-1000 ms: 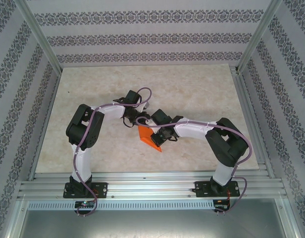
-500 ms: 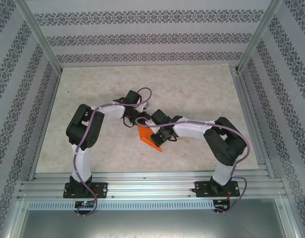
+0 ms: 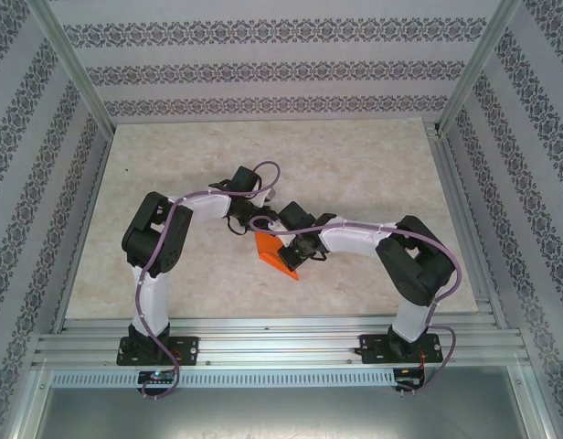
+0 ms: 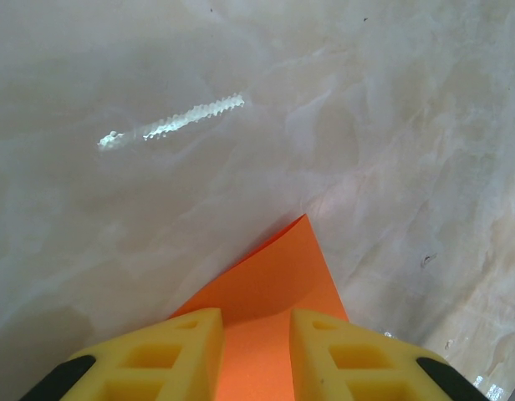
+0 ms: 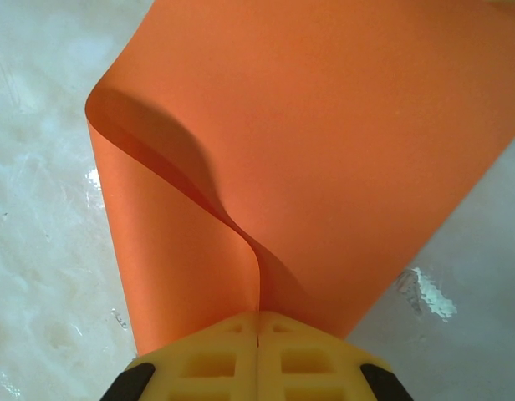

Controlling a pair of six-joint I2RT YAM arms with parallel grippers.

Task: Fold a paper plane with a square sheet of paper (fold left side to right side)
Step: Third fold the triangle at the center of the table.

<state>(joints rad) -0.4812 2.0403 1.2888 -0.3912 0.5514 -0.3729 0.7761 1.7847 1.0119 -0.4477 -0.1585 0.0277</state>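
The square sheet of paper [image 3: 277, 255] is bright orange and lies partly lifted on the marble table, between the two arms. In the right wrist view the paper [image 5: 324, 125] curls up in a loose loop, and my right gripper [image 5: 259, 316] is shut on its near edge. My right gripper [image 3: 297, 249] sits at the sheet's right side. In the left wrist view a pointed corner of the paper [image 4: 278, 267] reaches past my left gripper [image 4: 256, 322], whose yellow fingers stand apart over the sheet without pinching it. My left gripper [image 3: 245, 222] is at the sheet's far left corner.
The marble table [image 3: 355, 165] has free room behind and to both sides of the arms. Aluminium rails [image 3: 281, 338] run along the near edge, and patterned walls [image 3: 26, 183] close in the left, right and back.
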